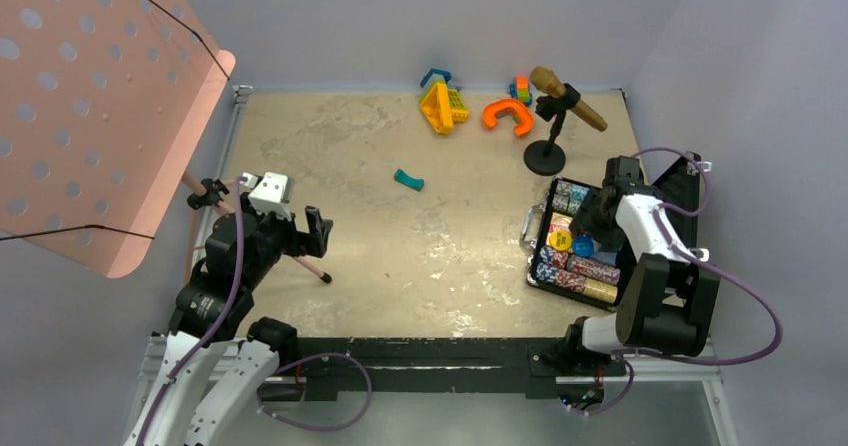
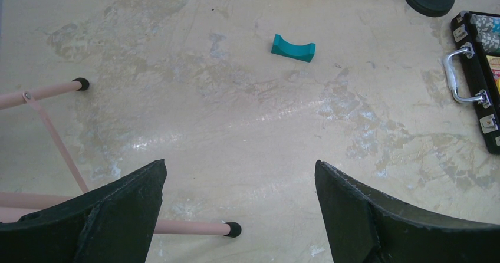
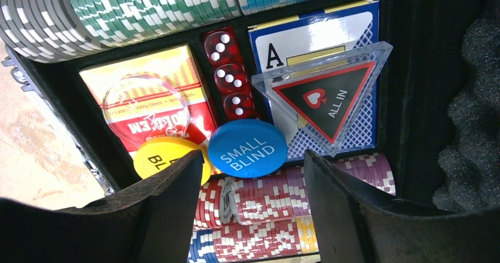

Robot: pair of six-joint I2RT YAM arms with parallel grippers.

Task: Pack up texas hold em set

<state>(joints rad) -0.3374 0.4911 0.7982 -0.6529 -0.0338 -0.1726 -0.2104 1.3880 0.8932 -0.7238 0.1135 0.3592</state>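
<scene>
Case (image 1: 538, 251) open at table's 4 o'clock, lid tipped back toward 3 so trays are reachable | right gripper (image 3: 253, 157) spread, empty, poised above blue token (image 3: 247, 148) lying loose over chips (image 3: 265, 198) | dice (image 3: 227, 74) slotted at token's 12 | left gripper (image 2: 239, 165) spread, empty, parked at 8 o'clock, out of the way.

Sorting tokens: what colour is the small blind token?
Blue; the token shows best in right wrist view.

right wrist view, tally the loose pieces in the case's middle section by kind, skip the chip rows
red dice: 3
round tokens: 3 (clear token, yellow token, blue token)
triangular all in token: 1
card decks: 2 (red deck, blue deck)
total: 9
</scene>
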